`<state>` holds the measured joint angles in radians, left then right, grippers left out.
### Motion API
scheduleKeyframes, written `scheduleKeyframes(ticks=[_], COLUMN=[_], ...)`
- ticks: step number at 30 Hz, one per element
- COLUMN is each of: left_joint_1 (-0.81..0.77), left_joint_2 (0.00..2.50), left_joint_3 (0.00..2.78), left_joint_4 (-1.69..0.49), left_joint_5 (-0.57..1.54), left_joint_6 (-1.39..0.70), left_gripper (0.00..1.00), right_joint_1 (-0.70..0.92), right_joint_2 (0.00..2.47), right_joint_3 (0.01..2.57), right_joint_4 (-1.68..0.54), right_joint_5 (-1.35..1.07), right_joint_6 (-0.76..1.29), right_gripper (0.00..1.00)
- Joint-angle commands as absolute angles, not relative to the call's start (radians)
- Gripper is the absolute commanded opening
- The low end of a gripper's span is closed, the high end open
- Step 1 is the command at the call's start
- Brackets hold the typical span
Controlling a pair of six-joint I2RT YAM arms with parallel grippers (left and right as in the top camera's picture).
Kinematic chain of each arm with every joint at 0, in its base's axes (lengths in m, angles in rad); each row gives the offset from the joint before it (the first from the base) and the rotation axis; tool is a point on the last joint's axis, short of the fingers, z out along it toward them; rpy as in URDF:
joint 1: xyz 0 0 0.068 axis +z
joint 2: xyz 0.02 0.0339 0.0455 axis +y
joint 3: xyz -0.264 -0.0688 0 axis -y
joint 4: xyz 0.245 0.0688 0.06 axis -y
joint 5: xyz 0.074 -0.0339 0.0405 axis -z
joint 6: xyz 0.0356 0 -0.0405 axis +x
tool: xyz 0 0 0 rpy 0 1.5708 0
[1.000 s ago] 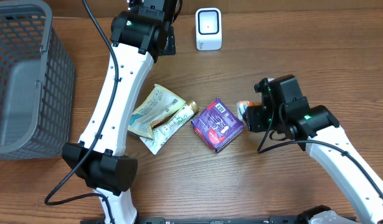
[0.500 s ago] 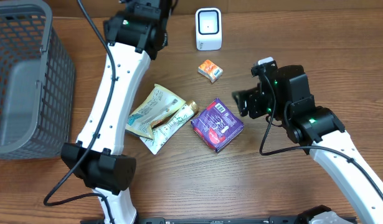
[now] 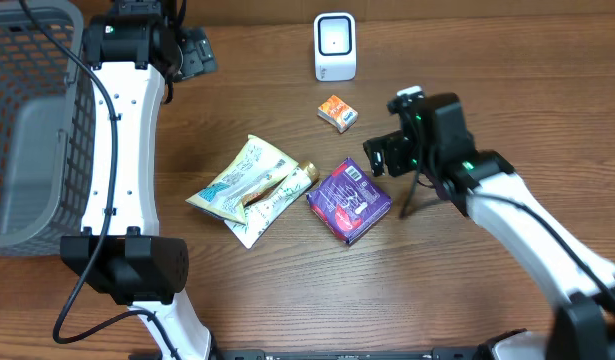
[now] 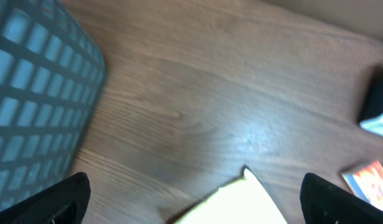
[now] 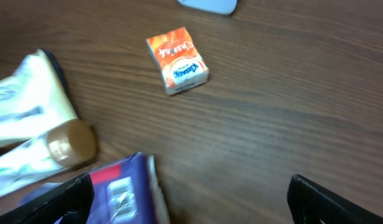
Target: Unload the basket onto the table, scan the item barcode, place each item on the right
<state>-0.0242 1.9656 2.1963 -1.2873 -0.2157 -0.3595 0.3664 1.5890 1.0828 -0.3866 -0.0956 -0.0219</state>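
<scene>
Carton [image 5: 177, 60] ahead of right jaws

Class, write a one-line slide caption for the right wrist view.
Small orange box lies on the wooden table, purple packet at lower left, jaws open and empty.

The left gripper [image 4: 197, 200] hangs over a brown wooden table [image 4: 210, 93], its two dark fingers [image 4: 60, 202] wide apart. A grey basket [image 4: 35, 93] stands on the left. A pale packet [image 4: 241, 202] pokes in near the fingers. On the right lie a small orange box [image 4: 365, 177] and a dark thing [image 4: 379, 102].
</scene>
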Motion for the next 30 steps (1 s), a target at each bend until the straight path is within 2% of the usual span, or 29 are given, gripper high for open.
scheduleKeyframes(ticks=[1, 5, 8, 10, 15, 19, 25, 30], left_joint_1=[-0.027, -0.027, -0.028, -0.027, -0.025, -0.025, -0.025, -0.025], left_joint_2=[1.945, 1.945, 1.945, 1.945, 1.945, 1.945, 1.945, 1.945], left_joint_3=[2.215, 2.215, 2.215, 2.215, 2.215, 2.215, 2.215, 2.215], left_joint_4=[-1.305, -1.305, -1.306, -1.305, -1.309, -1.305, -1.285, -1.282], left_joint_5=[-0.149, -0.149, -0.148, -0.149, -0.168, -0.168, -0.168, -0.168], left_joint_6=[-0.316, -0.314, -0.314, -0.314, -0.314, -0.302, -0.279, -0.28], left_gripper=[1.0, 1.0, 1.0, 1.0, 1.0, 1.0, 1.0, 1.0], right_joint_1=[0.369, 0.372, 0.372, 0.372, 0.395, 0.406, 0.42, 0.432], right_joint_2=[1.706, 1.825, 1.873, 1.883, 1.887, 1.892, 1.906, 1.973], right_joint_3=[1.242, 1.399, 1.459, 1.46, 1.46, 1.46, 1.463, 1.473], right_joint_4=[-0.376, -0.379, -0.409, -0.421, -0.429, -0.362, -0.401, -0.36], right_joint_5=[-0.084, -0.068, 0.074, 0.09, -0.094, -0.148, 0.007, 0.052], right_joint_6=[-0.088, 0.11, 0.487, 0.628, 0.679, 0.772, 1.037, 1.069], right_gripper=[1.0, 1.0, 1.0, 1.0, 1.0, 1.0, 0.99, 0.99])
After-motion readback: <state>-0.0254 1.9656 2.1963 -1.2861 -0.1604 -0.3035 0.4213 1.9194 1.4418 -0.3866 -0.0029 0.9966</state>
